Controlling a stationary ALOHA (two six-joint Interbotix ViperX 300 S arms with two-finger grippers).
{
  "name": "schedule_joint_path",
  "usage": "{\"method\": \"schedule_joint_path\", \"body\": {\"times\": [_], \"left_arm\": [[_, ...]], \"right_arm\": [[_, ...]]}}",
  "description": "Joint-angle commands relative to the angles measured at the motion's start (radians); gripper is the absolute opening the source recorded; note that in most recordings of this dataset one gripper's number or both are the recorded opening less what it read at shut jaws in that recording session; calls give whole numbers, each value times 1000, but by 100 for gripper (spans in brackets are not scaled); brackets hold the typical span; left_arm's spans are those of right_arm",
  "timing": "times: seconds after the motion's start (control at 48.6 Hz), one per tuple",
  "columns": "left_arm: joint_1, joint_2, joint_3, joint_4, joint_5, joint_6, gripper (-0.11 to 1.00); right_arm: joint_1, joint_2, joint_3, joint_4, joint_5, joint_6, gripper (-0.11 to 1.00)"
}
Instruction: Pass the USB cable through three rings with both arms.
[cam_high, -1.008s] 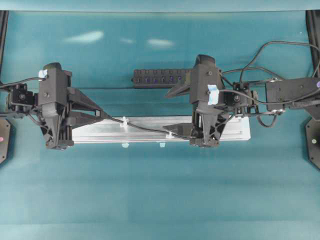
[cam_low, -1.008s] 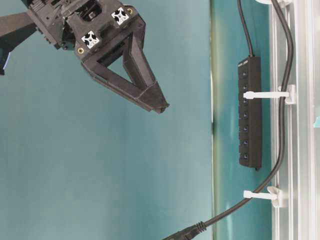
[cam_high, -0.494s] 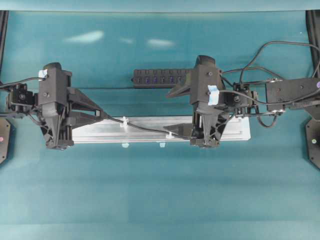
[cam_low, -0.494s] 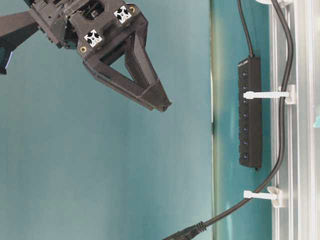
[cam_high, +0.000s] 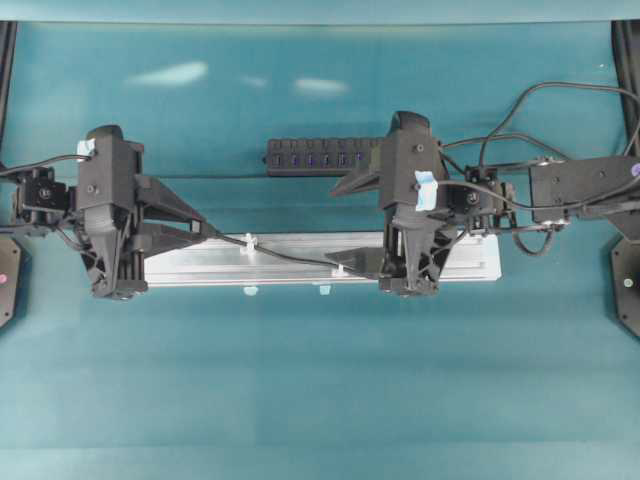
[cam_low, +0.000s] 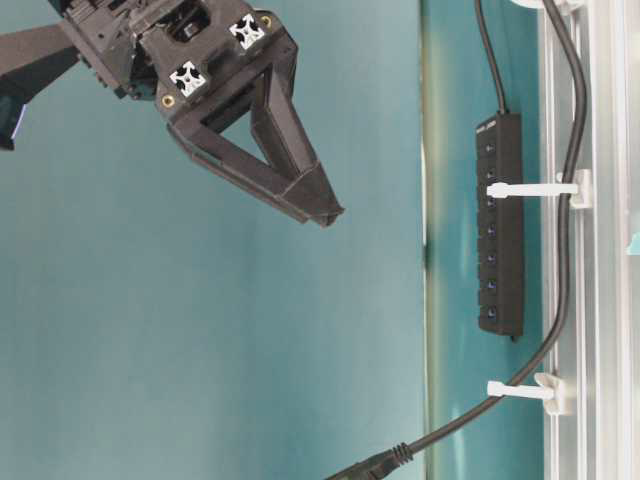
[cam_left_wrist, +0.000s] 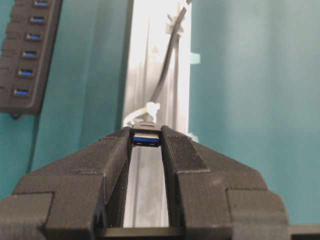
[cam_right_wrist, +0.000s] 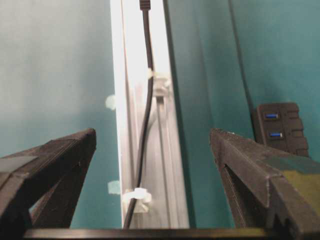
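Teal cloth covered the whole table (cam_high: 320, 400), and on it lay the silver aluminium rail (cam_high: 300, 262), running left to right between the two arms. Behind the rail sat the black multi-port hub (cam_high: 318, 156), apart from the work.

The right gripper (cam_high: 365, 220) hung above the right part of the rail with its jaws spread wide and nothing between them; its wrist view looked straight down the channel. The left gripper (cam_high: 205, 231) stood at the rail's left end, jaws closed on the plug (cam_left_wrist: 146, 138) of the USB cable (cam_high: 290, 256), the blue-tongued connector pinched squarely between the fingertips.

The cable ran from that plug along the rail. It appeared to pass through two rings, one near the left gripper (cam_high: 248, 243) and one further right (cam_high: 342, 269). The third ring could not be made out with certainty; a white clip right in front of the plug in the left wrist view may have been one already counted.

Judging from this, the threading looked largely done. To finish well, the left claw should keep its hold level while the open right claw descends onto the cable, so slack is drawn without dragging the small loops or twisting the plug free.
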Motion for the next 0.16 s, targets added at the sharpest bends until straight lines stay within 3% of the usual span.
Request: {"method": "schedule_joint_path", "body": {"times": [0.0, 0.144], "left_arm": [[-3, -3, -18, 2, -5, -3, 22], [-3, -3, -18, 0, -5, -3, 22]], "right_arm": [[3, -5, -6, 2, -12, 12, 92], [3, -5, -6, 0, -12, 12, 92]]}}
